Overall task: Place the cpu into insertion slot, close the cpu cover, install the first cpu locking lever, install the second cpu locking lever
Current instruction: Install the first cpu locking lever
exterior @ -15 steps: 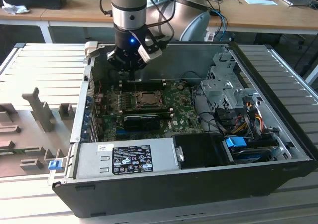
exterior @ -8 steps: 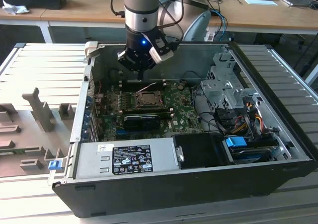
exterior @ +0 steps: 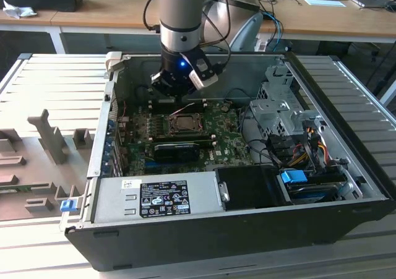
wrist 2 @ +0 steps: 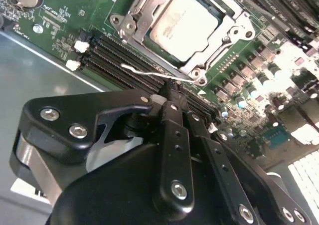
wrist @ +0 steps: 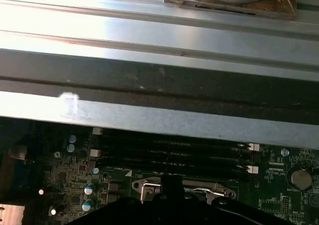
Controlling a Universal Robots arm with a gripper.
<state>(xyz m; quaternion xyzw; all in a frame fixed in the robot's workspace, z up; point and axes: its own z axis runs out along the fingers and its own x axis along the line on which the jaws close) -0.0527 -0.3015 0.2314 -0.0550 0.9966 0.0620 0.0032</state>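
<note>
Gripper (wrist 2: 172, 93) jaws closed together, tips at a thin wire locking lever (wrist 2: 149, 71). Just beyond them, cpu (wrist 2: 183, 21) is seated under lowered cpu cover (wrist 2: 209, 55).

The exterior view looks steeply down from outside the open computer case (exterior: 247, 229), taking in the whole motherboard (exterior: 229, 137). Both wrist views sit close above that motherboard, sharing the insertion slot (wrist 2: 179, 30) and the memory slots (wrist: 169, 152) beside it.
</note>
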